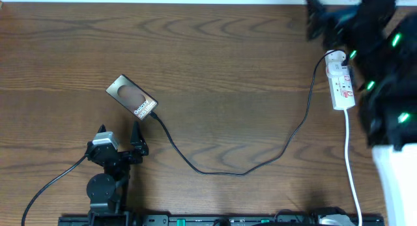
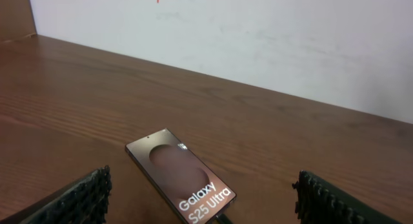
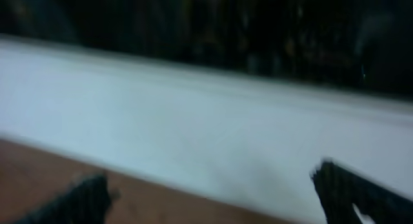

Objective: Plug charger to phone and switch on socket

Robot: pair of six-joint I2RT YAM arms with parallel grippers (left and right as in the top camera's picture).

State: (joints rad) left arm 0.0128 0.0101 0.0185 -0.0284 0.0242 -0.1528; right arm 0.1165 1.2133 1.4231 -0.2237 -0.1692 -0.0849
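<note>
Dark brown wood-grain bench (image 1: 228, 56) from overhead. Flat bronze-grey phone (image 1: 132, 98) at left centre, dark oval on its face, long axis diagonal, lettered end toward lower right. Thin black charger (image 1: 228, 169) reaching that end, curving across to white oblong socket (image 1: 341, 83) at far right. Left end effector (image 1: 119, 131) just below phone, spread wide, holding nothing. Left wrist: pale wall (image 2: 258, 30) behind, ribbed dark fingers (image 2: 84, 198) flanking glossy phone, apart from it. Right wrist: blurred; right end effector (image 3: 213, 185) spread wide, empty.

wooden table (image 1: 228, 56) bears phone (image 1: 131, 98), charger (image 1: 218, 173), socket (image 1: 341, 83).
</note>
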